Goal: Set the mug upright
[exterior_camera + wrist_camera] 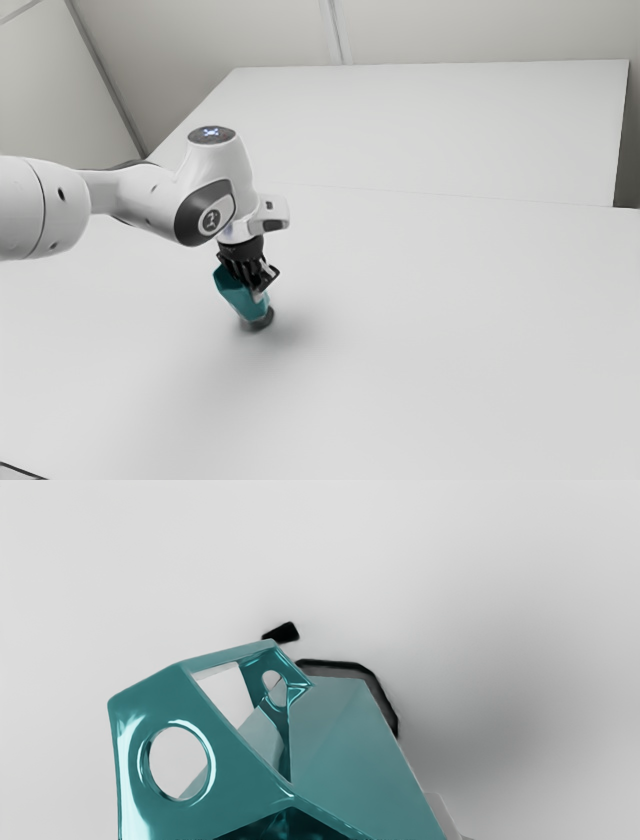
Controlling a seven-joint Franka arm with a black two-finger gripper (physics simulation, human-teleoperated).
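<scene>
Dark line [24,471]: lower-left corner of exterior view, well apart from the work.
Arm [125,190]: enters from exterior view's left, hand end over the mug, pointing down.
Mug [238,291]: teal, angular, just beneath the hand. Leans toward exterior view's left, wide part up, narrow part down. Not upright as it lies. Wrist view has a round hole in its near wall.
Gripper [262,288]: black, right up against or just beside the mug. Can't tell how far open it is, nor whether it has hold of the mug.
Dark piece [258,321]: low at the mug's narrow end; wrist view gives it as a band curving past the teal wall. Likely the base, can't confirm. Can't tell if it sits flat or touches the table.
Mug tilt: my read, step in hand is righting the mug. Next move calls for taking the lean out, given a sure hold, then bottom flat before any letting go.
Slanted walls: may slip or roll in the grip; letting go at this lean risks a topple.
Black bit [281,632]: wrist view, close by the mug's teal edge, can't tell what it is.
Table [450,350]: white, with soft shadow by the mug. Main crowding is the hand itself, tight over the mug.
Back panel [430,120]: pale, well behind, not in the way.
</scene>
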